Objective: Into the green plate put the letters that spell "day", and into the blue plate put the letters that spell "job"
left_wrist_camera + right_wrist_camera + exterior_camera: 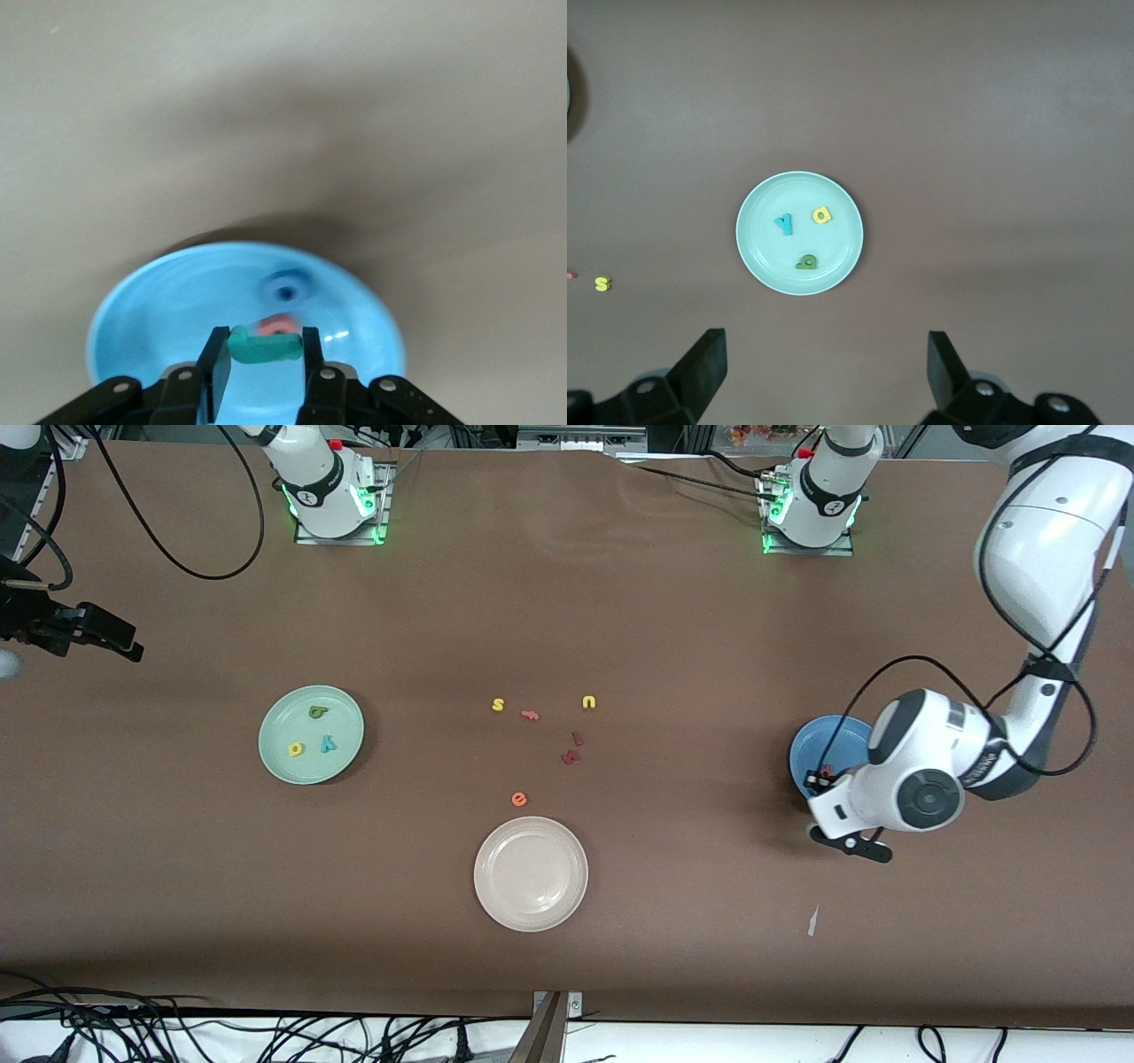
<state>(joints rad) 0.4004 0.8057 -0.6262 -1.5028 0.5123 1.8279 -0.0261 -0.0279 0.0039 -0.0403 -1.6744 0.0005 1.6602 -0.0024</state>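
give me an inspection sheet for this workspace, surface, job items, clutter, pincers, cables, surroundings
Surface: brown table.
Job's things: green plate holds dark green d, yellow a, teal y. Blue plate holds blue o, pinkish-red b.
Clutter: cream plate; yellow s, yellow u, orange e, dark red pieces.
Pincers: left pincer shut on teal j over blue plate; right pincer open, high over the table near the green plate.
Cables: black loops at table edges.
Surroundings: two more white robot arms at the table's far edge.

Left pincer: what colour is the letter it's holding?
Teal; the letter sits clamped in the left pincer over the blue plate, clearest in the left wrist view.
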